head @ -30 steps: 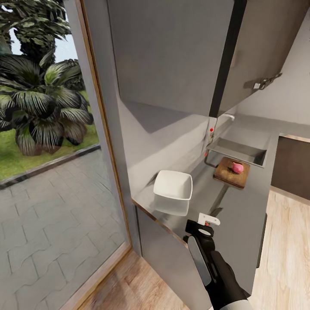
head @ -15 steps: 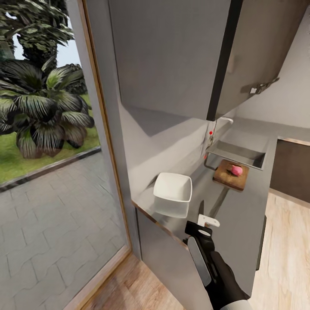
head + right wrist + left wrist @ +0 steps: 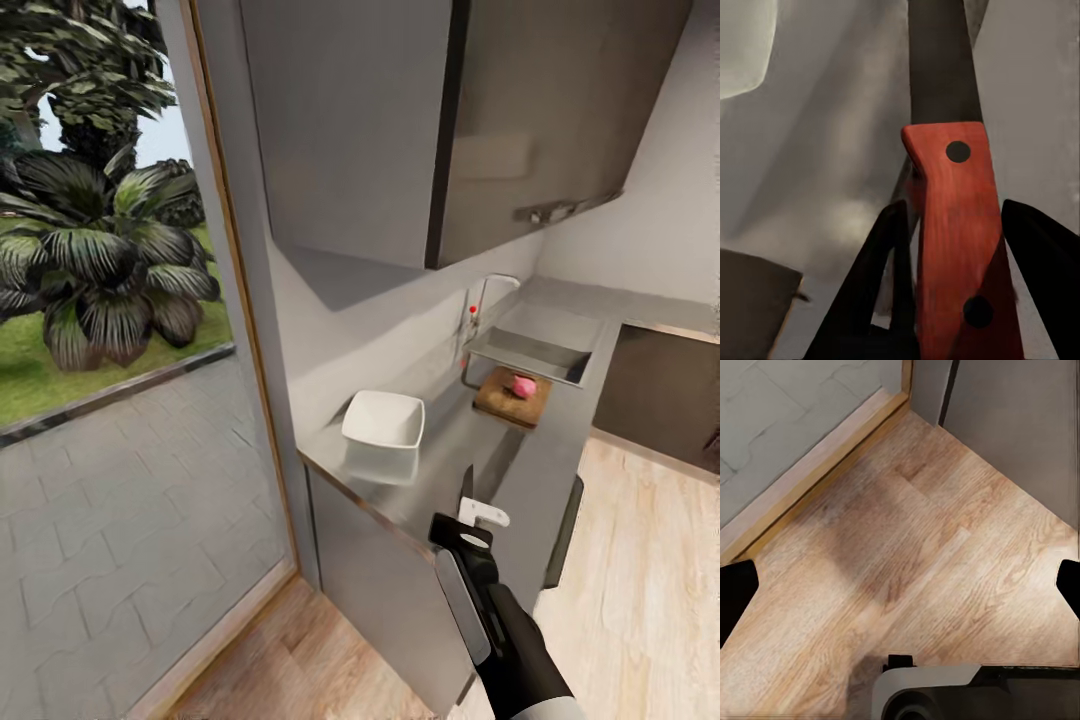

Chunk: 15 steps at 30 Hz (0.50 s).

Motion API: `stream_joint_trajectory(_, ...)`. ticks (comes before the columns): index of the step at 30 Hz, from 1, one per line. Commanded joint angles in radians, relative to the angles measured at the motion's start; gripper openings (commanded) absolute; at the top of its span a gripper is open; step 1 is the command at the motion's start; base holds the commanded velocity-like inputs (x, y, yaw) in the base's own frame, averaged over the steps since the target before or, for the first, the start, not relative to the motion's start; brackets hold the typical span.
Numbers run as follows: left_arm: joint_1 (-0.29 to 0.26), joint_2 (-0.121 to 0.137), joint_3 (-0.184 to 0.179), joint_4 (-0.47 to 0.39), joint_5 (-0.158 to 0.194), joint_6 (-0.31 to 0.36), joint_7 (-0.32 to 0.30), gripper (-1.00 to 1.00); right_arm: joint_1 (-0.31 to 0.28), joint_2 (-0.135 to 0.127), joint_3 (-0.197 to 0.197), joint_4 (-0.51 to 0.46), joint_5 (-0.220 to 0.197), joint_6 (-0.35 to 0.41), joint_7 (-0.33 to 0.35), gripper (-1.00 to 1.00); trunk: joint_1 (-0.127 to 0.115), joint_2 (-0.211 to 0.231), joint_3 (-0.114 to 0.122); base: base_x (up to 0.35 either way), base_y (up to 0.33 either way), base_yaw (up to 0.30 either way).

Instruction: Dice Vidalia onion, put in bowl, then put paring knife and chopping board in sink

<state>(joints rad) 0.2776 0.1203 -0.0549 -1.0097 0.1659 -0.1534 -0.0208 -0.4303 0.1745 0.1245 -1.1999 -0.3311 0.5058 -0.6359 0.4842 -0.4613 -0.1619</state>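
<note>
View swung since 1 s ago, things unmoved except the knife; onion waits on board; right pincer pinches knife; left pincer spread; dicing next.

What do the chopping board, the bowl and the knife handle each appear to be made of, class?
The chopping board looks like brown wood with a matte finish. The bowl looks like glossy white ceramic, though plastic is possible; the countertop mirrors it. The paring knife handle appears red-orange, maybe stained wood or plastic, with dark rivets.
</note>
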Motion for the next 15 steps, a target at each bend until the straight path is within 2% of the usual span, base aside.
stream_joint_trajectory(1,0.0,0.001,-0.002,-0.001,0.01,-0.002,-0.002,1.0,-0.001,0.0,0.001,-0.001,-0.006,0.003,-0.007,-1.0,0.0,-0.002,0.0,-0.103,-0.209,0.0)
stream_joint_trajectory(6,0.0,0.001,-0.002,0.0,0.01,-0.002,-0.002,1.0,-0.001,0.0,0.002,-0.001,-0.007,0.002,-0.007,-1.0,0.0,-0.002,0.008,-0.024,-0.223,0.053)
stream_joint_trajectory(15,0.0,0.0,-0.002,0.0,0.01,-0.002,-0.002,1.0,-0.001,0.0,0.003,-0.004,-0.008,0.002,-0.007,-1.0,0.0,-0.002,0.021,-0.001,-0.212,0.182)
